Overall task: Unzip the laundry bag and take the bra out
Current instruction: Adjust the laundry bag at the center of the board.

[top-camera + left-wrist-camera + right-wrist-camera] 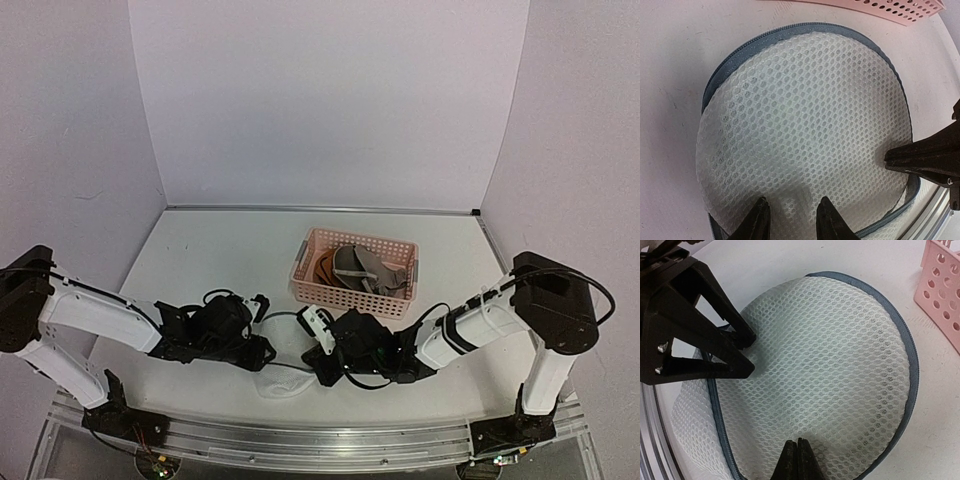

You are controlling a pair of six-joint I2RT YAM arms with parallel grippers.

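- Top view: both arms reach in low near the front of the table. The left gripper and the right gripper meet over the laundry bag, a pale flat patch between them. The bra lies in the pink basket behind them, well apart from the bag — so the removal looks done. What is left, I judge, is letting go of the empty bag.
- Left wrist view: the mesh fills the frame, with its grey zip band round the rim. The left fingers stand a narrow gap apart with their tips on the near mesh; I cannot tell whether they pinch any of it. The right gripper's closed tips touch the mesh at the right rim.
- Right wrist view: the right fingers are pressed together at the bag's edge, and nothing shows between them. By the metal rail the band seems parted from a lower mesh layer, so the zip looks open.
- To do it well: spread the left fingers wider before lifting so the mesh cannot snag, then rise straight up. Move one arm at a time — the grippers are close together. The bag also sits just beside the table's edge, where a drag could pull it off.
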